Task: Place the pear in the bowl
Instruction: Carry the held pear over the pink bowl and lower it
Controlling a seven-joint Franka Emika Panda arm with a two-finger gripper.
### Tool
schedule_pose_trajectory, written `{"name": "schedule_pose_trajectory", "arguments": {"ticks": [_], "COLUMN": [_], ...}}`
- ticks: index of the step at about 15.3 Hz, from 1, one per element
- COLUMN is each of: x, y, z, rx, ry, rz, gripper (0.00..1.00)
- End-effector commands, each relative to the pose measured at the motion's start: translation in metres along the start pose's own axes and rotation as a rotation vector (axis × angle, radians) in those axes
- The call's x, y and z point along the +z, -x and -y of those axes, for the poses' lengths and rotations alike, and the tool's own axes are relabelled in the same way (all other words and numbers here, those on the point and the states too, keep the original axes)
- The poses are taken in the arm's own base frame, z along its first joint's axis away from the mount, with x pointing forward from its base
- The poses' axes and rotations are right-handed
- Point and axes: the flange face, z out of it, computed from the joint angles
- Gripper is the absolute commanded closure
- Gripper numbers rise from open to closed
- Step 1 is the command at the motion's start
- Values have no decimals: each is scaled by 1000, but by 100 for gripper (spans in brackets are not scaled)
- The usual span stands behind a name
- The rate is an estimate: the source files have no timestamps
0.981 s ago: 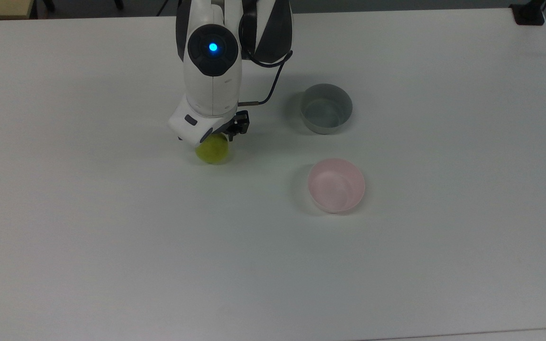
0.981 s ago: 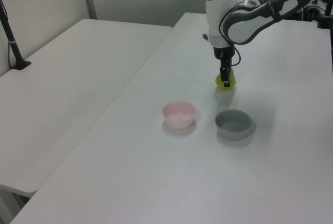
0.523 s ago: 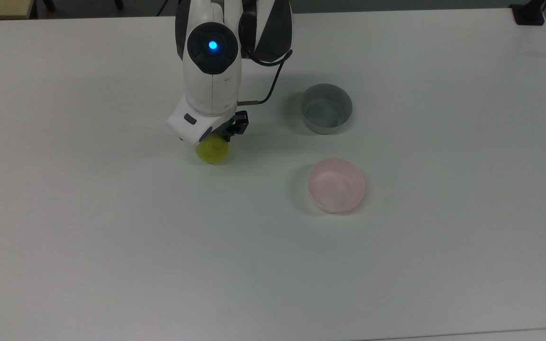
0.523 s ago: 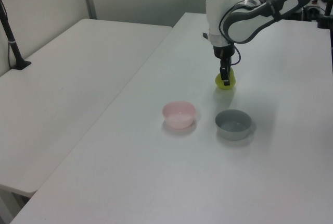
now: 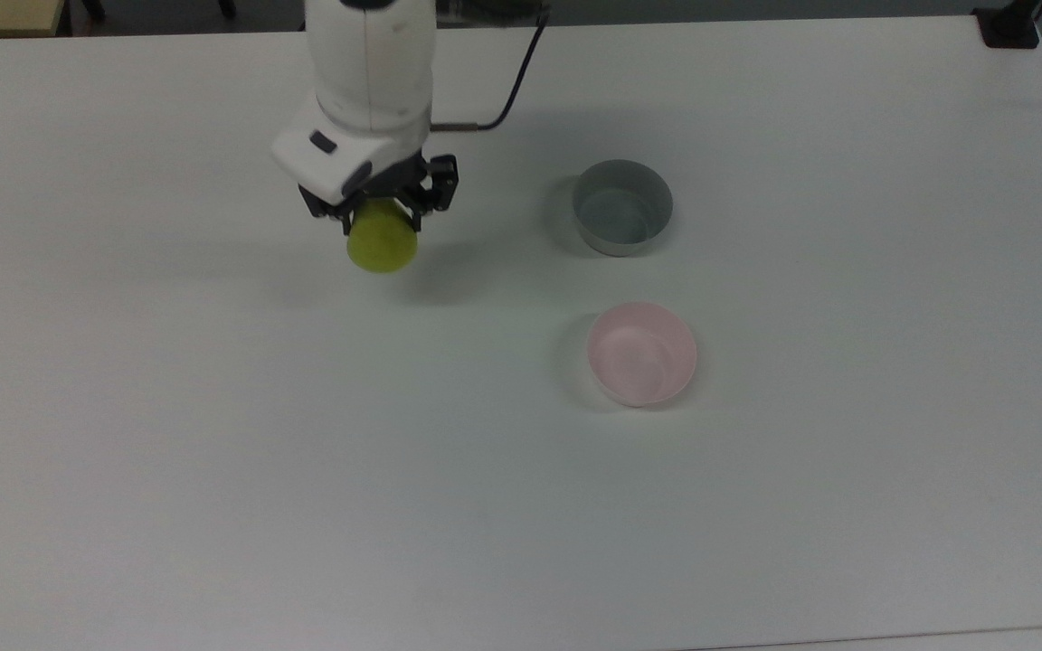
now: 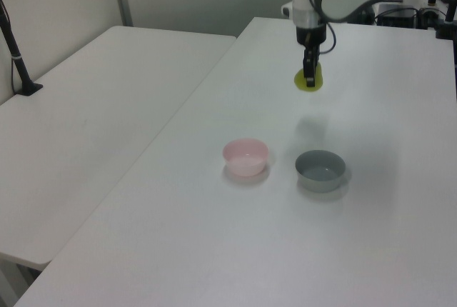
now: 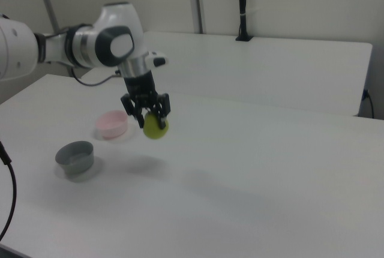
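Observation:
The yellow-green pear [image 5: 382, 238] hangs in the air well above the white table [image 5: 213, 452], its shadow falling on the surface below. My gripper [image 5: 380, 213] is shut on the pear's upper part, black fingers on either side of it. The right view shows the pear [image 7: 155, 127] under the gripper [image 7: 147, 113], and the left view shows the pear [image 6: 308, 78] held high by the gripper [image 6: 309, 77]. The pale pink bowl [image 5: 641, 353] sits on the table to the top view's lower right of the pear, and appears in the side views [image 6: 245, 156] [image 7: 112, 123].
A grey straight-sided bowl [image 5: 622, 207] stands just beyond the pink one in the top view, and shows in the left view [image 6: 320, 169] and right view [image 7: 75, 156]. A second white table [image 6: 86, 107] adjoins on the left view's left.
The gripper has risen from the table with the pear in it, lifting the fruit clear of the surface. Both bowls stayed put.

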Motion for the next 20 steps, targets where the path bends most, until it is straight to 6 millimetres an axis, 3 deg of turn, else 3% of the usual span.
{"name": "schedule_pose_trajectory", "arguments": {"ticks": [1, 5, 9, 13, 15, 18, 20], "x": [-42, -50, -53, -35, -28, -21, -11], "y": [12, 1, -32, -62, -72, -78, -80], "z": [-7, 11, 73, 160, 193, 221, 229], "rx": [15, 10, 27, 114, 155, 167, 161], "ry": [-9, -42, -92, -92, -104, -113, -108], "rz": [-4, -39, -69, -129, -203, -252, -250], "gripper": [76, 76, 75, 75, 75, 75, 73]}}
